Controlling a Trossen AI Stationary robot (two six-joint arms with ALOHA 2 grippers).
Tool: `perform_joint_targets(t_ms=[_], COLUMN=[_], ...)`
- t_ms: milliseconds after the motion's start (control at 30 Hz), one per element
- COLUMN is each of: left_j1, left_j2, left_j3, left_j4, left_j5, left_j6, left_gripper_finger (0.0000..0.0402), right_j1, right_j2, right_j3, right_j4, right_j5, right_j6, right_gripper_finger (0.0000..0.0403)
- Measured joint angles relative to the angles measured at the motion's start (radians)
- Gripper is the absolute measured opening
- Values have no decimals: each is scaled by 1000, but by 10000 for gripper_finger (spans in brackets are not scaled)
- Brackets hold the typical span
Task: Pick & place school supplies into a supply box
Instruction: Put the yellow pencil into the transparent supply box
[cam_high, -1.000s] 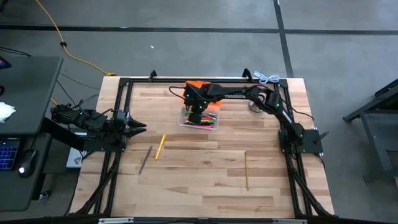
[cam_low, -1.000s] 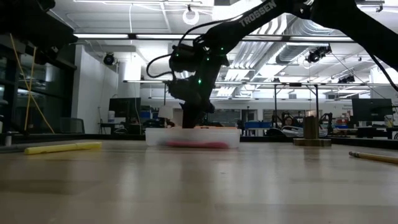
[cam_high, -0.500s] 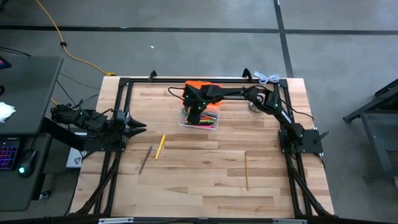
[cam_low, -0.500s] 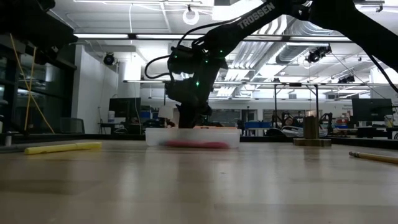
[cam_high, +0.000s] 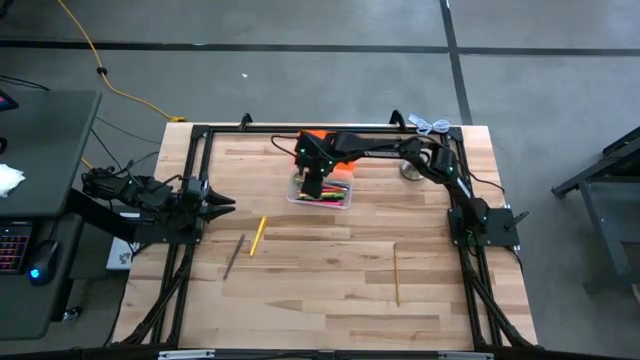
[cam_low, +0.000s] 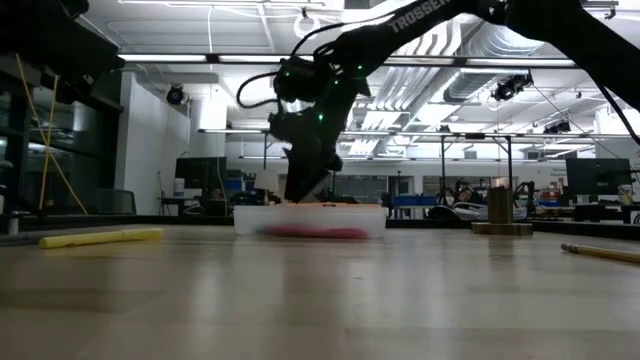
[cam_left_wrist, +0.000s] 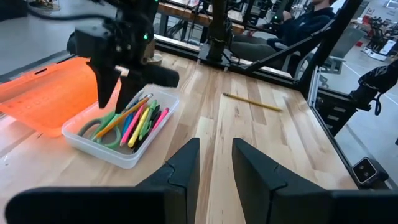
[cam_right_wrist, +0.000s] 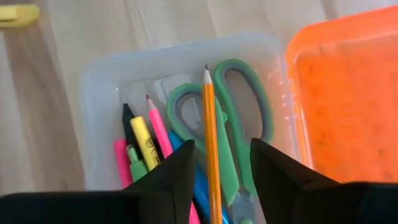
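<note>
Light wooden table (cam_high: 330, 290). Right gripper (cam_high: 312, 187) hangs over the clear plastic box with orange lid (cam_high: 322, 192) at 12 o'clock, jaws spread, holding nothing. Orange pencil (cam_right_wrist: 212, 162) lies inside on green-handled scissors (cam_right_wrist: 245, 124). Left gripper (cam_high: 222, 204) parked at 9 o'clock, fingers apart, empty. Yellow marker (cam_high: 257, 235) and loose pencil (cam_high: 396, 273) lie outside.
</note>
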Motion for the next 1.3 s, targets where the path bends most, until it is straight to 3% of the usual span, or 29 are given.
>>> perform_joint_targets(t_ms=[200, 467, 800, 1300], left_j1=[0, 0, 0, 0], left_j2=[0, 0, 0, 0], left_j3=[0, 0, 0, 0], left_j4=[-1, -17, -19, -17], left_j5=[0, 0, 0, 0], left_j6=[1, 1, 1, 0], left_gripper_finger=[122, 122, 122, 122], right_j1=[6, 35, 127, 245], right_j2=[-75, -178, -279, -305], right_j3=[1, 1, 1, 1], right_j4=[-91, -277, -380, -525], right_j5=[-2, -5, -5, -1], right_j6=[7, 160, 269, 438], right_gripper_finger=[144, 145, 150, 150])
